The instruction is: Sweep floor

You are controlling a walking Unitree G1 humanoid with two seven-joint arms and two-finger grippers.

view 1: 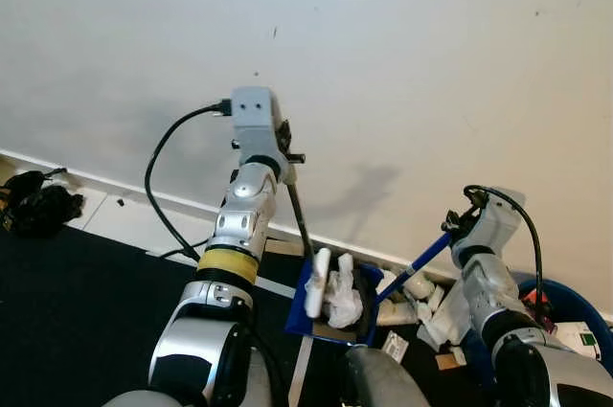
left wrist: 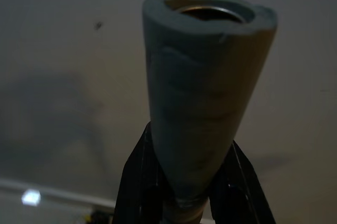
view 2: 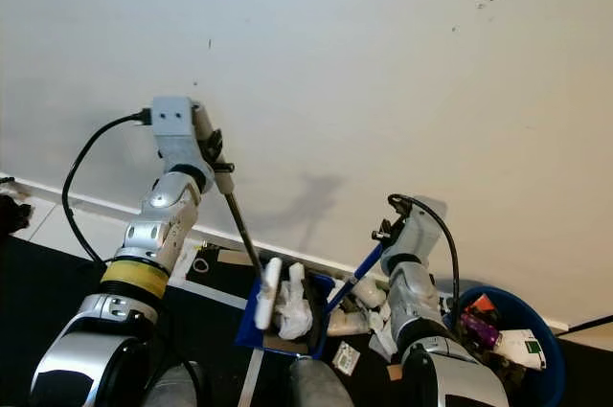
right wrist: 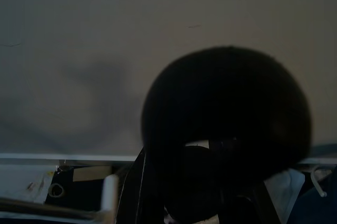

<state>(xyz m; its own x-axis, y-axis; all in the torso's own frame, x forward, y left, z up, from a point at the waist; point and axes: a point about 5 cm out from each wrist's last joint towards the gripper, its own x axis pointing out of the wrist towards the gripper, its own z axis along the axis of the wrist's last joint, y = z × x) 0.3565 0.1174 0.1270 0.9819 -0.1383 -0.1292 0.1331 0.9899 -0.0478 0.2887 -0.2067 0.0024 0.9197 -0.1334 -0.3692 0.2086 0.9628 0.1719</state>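
My left gripper (view 1: 288, 154) is raised in front of the white wall, shut on the grey grip (left wrist: 205, 87) of a long dark rod (view 1: 300, 217). The rod runs down to a blue dustpan (view 1: 298, 315) on the floor. In the pan lie crumpled white paper (view 1: 342, 308) and the rod's white head (view 1: 316, 282). My right gripper (view 1: 453, 227) is lower and to the right, shut on the dustpan's blue handle (view 1: 414, 264), whose black rounded end (right wrist: 226, 124) looms large in the right wrist view. More white scraps (view 1: 407, 304) lie at the handle's foot beside the pan.
A blue bin (view 2: 518, 332) with colourful rubbish stands at the right by the wall. A black bag (view 1: 38, 202) lies at the far left. A black mat (view 1: 77, 311) covers the floor before the white baseboard (view 1: 115, 194). Paper scraps (view 2: 346, 359) lie near my right arm.
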